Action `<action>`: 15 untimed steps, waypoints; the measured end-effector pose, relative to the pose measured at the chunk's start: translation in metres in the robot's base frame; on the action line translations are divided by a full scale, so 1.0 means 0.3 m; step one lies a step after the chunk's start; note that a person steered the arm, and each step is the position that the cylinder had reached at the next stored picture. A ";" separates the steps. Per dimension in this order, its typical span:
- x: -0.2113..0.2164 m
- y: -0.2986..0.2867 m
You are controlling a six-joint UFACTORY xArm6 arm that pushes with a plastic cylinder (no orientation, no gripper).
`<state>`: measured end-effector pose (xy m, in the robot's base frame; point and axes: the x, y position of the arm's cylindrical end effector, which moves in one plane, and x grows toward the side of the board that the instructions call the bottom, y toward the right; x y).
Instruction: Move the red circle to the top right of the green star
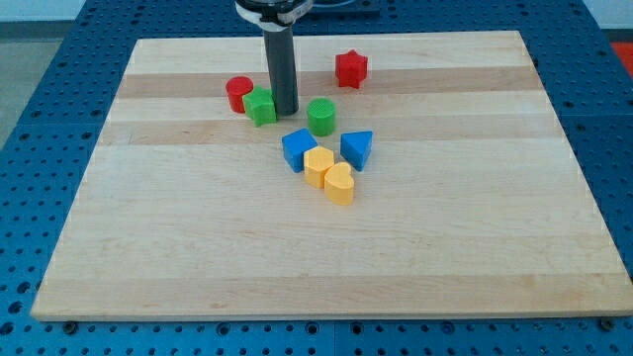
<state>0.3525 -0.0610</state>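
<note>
There are no words, numbers, labels or signs to read anywhere here. The blocks are plain colours, the wooden tabletop is bare wood, and the dark rod has no writing on it.

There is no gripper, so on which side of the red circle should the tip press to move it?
Likely its left side, pushing toward the view's right. The red circle sits upper left of the green star, close against it; my tip is right of the star and must go round first.
</note>
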 end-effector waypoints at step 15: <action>-0.091 -0.334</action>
<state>0.3252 -0.1613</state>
